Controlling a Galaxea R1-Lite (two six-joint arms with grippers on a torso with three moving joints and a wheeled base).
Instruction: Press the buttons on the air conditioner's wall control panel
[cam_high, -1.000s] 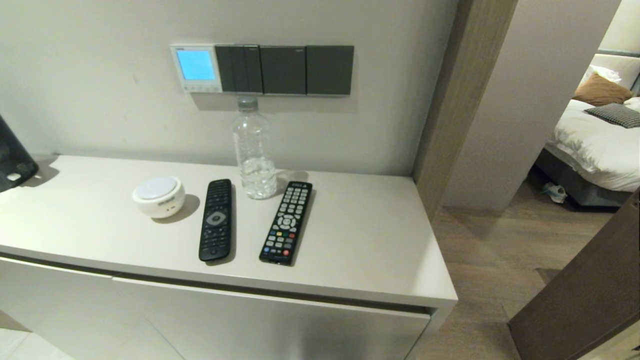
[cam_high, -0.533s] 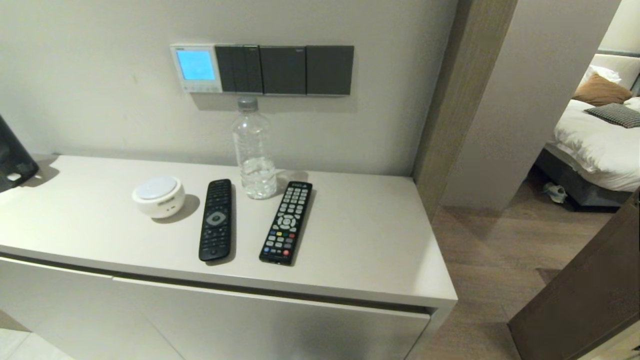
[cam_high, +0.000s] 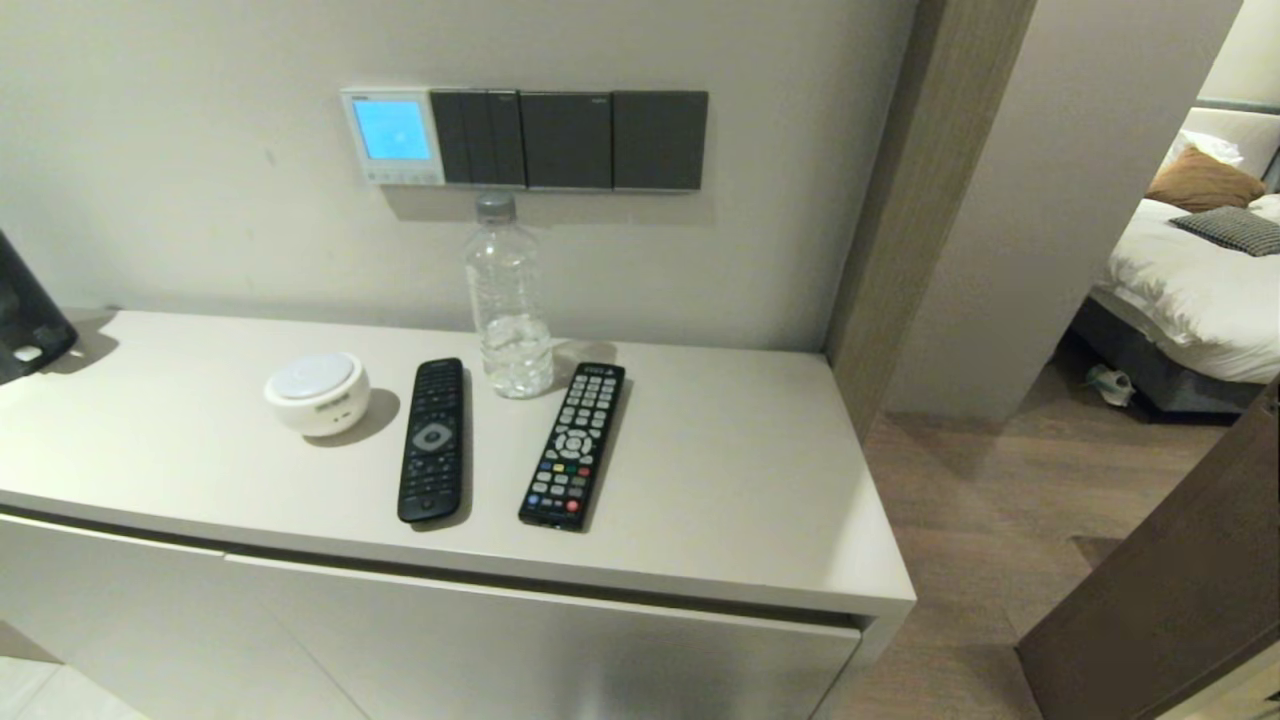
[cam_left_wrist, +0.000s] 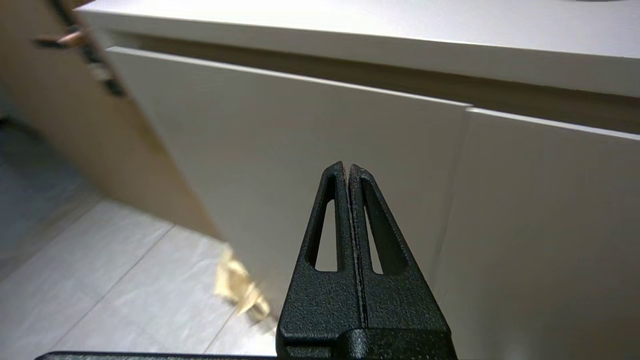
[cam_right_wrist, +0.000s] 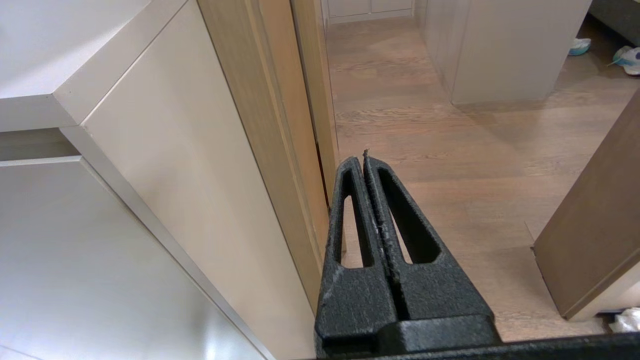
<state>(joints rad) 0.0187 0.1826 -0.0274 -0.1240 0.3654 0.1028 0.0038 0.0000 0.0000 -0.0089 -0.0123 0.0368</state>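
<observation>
The air conditioner's wall control panel (cam_high: 392, 136) is a small white square on the wall with a lit blue screen. Its buttons (cam_high: 402, 177) are a row of tiny pale keys under the screen. Neither gripper shows in the head view. My left gripper (cam_left_wrist: 347, 167) is shut and empty, low in front of the cabinet doors (cam_left_wrist: 320, 165). My right gripper (cam_right_wrist: 361, 159) is shut and empty, low beside the cabinet's right end (cam_right_wrist: 190, 165), over the wooden floor.
Three dark grey switch plates (cam_high: 570, 140) sit right of the panel. On the cabinet top (cam_high: 720, 470) stand a clear bottle (cam_high: 508, 300), two black remotes (cam_high: 433, 440) (cam_high: 573, 445) and a white round device (cam_high: 316, 392). A dark object (cam_high: 25, 315) is at far left.
</observation>
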